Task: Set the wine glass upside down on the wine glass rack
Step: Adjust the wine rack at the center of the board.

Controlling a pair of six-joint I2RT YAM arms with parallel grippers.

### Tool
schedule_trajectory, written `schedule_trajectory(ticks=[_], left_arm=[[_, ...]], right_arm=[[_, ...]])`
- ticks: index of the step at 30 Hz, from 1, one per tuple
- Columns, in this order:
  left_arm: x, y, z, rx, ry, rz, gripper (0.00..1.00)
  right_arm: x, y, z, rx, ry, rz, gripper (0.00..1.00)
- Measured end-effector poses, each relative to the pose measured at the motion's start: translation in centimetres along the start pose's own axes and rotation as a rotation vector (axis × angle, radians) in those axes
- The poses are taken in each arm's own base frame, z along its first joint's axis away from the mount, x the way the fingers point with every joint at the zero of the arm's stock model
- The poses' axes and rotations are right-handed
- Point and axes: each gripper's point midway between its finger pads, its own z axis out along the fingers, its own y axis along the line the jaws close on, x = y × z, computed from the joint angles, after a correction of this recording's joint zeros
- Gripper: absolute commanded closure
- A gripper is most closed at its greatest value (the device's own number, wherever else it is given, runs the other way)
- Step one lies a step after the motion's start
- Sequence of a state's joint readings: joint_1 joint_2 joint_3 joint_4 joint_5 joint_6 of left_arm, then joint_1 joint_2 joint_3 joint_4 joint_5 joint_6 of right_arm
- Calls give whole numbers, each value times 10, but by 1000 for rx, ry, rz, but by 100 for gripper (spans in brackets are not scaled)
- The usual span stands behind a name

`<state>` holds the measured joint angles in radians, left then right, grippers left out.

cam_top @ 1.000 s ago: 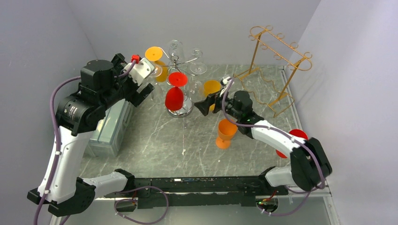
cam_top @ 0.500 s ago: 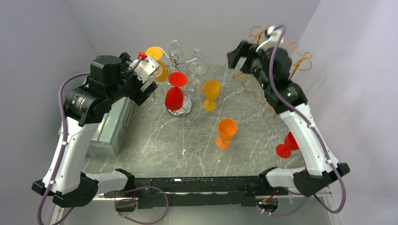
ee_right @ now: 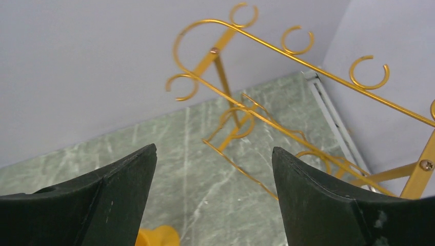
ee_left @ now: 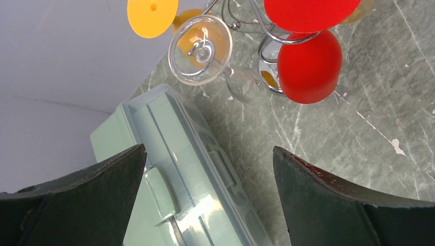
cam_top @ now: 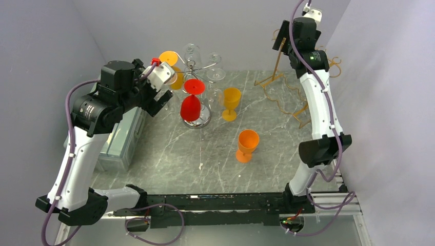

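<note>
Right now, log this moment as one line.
left gripper open, empty; right gripper open, empty, by gold rack; red glass hung on chrome rack; yellow glass, orange glass upright

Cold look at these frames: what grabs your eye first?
The right arm stretched tall at the back right corner, its right gripper open and empty, facing the bare gold rack. Next, the red glass hanging upside down on the chrome rack at back centre, with a yellow glass and an orange glass standing upright on the table nearby.
</note>
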<state>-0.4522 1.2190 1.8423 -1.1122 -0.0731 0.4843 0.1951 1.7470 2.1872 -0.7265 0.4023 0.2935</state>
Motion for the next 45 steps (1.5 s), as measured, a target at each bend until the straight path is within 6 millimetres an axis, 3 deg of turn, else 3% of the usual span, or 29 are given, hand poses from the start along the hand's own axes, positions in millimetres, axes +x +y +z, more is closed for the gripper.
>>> schedule_trajectory(ticks=[4,10,18,26,36,45], left_arm=[[0,-1,0,3,-2,0,1],[-1,0,1,2,-4,0,1],[1,-2,5,5,3,3,0],[2,0,9,-1,8,24,1],[5,0,17,-6,16,40,1],[8,-2,20,-2,23,40,1]], right_arm=[[20,-25,35,37,65,-20,18],[14,-37,59,0,69,-17,18],[11,-20,87,-129,55,22,21],[52,-9,133,-155,127,76,27],[42,13,135,-259,101,168,43],[55,43,123,-465,167,183,66]])
